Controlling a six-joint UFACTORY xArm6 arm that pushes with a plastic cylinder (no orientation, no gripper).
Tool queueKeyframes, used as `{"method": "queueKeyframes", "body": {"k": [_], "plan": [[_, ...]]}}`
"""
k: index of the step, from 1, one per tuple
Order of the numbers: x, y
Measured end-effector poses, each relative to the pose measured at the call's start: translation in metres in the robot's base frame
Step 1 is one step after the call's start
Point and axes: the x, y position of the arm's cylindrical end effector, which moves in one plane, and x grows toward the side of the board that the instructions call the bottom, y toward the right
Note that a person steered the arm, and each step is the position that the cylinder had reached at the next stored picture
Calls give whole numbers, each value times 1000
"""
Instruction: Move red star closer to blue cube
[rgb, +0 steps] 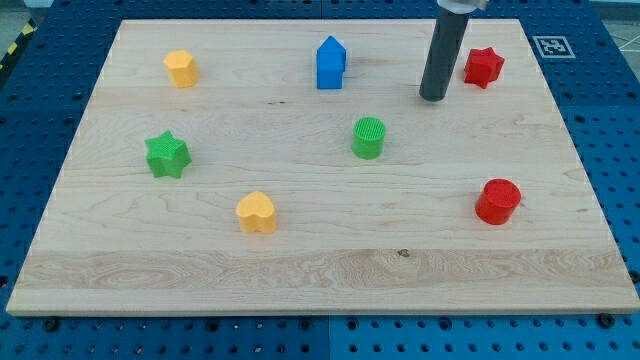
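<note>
The rod comes down from the view's top edge, and my tip (434, 98) rests on the desk (300, 270) in the upper right part of the board. This tool has no jaws to open or close; it is a plain dark rod and holds nothing.

The red star (483, 67) lies just to the view's right of the tip and slightly higher up, near the desk's top right corner. A narrow strip of bare wood shows between the rod and the star, so they are near each other but not touching.

The blue cube (331, 63), which has a pointed, house-like top, stands to the view's left of the tip, at about the same height as the star. The tip sits between the two, closer to the star.

Below and to the left of the tip stands a green cylinder (368, 138). A red cylinder (497, 201) sits lower down on the right. On the left side are a yellow block (181, 68) near the top, a green star (167, 155) in the middle, and a yellow heart (257, 212) lower down.
</note>
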Motion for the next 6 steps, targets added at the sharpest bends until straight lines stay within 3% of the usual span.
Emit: {"method": "queueKeyframes", "body": {"k": [6], "plan": [[5,75]]}}
